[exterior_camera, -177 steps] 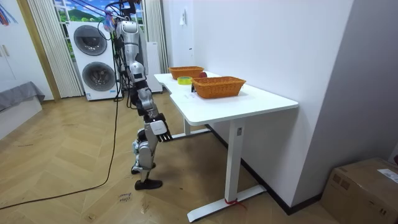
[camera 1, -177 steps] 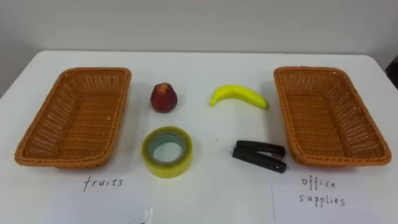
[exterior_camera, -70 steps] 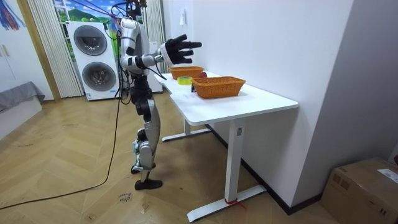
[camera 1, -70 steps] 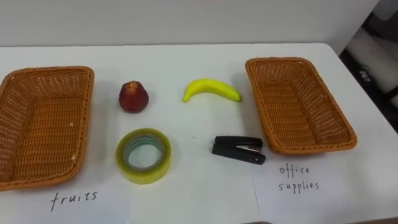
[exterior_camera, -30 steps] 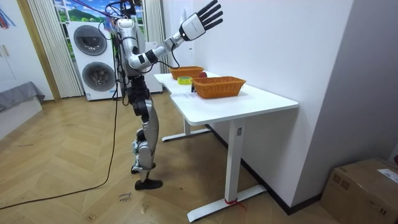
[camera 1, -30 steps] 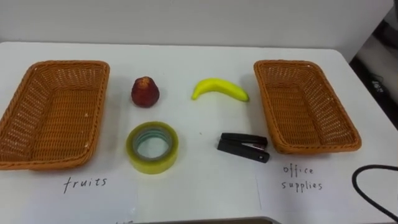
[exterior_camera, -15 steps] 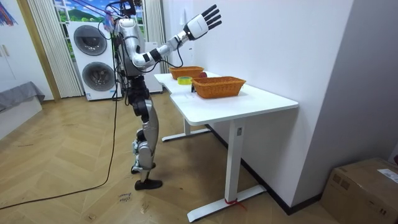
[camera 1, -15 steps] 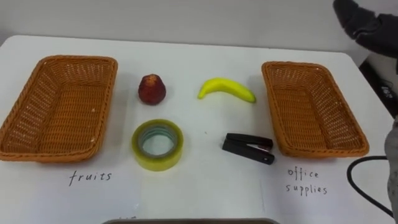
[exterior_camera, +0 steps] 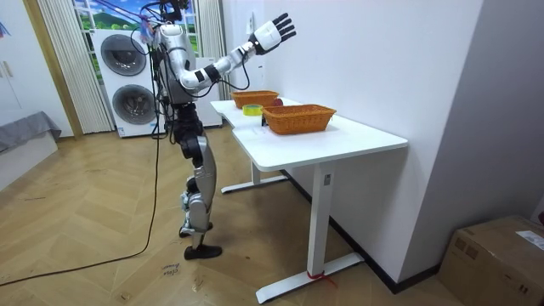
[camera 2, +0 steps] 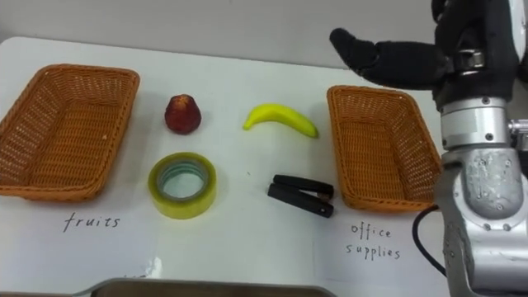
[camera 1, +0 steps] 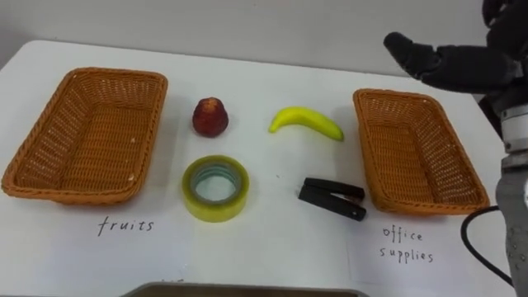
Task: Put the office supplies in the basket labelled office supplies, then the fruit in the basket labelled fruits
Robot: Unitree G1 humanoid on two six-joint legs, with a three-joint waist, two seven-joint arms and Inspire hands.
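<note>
White rectangular table point(camera 1: 264, 73) against a plain white wall point(exterior_camera: 374, 59). On it, the empty brown wicker basket on the left point(camera 1: 49, 115) and the empty brown wicker basket on the right point(camera 1: 375, 157), well apart, each with a handwritten white paper label point(camera 1: 125, 225) in front of it. Between the baskets, all apart from each other: red rounded fruit point(camera 1: 210, 116) at back left, yellow banana point(camera 1: 306, 120) at back right, yellow-green tape roll point(camera 1: 214, 188) lying flat at front left, black stapler point(camera 1: 332, 198) at front right, just beside the right basket. Nothing sorted yet.

Right hand point(camera 1: 462, 66) dark, held up in the air above the right basket's far end, fingers straight and spread, holding nothing.

In the room view the robot stands upright at the table's long left side, right arm stretched up over the tabletop. Behind it two stacked white washing machines point(exterior_camera: 127, 81) and a pale curtain point(exterior_camera: 59, 59). Wooden herringbone floor point(exterior_camera: 102, 255); brown cardboard box point(exterior_camera: 497, 268) at the room view's lower right.
</note>
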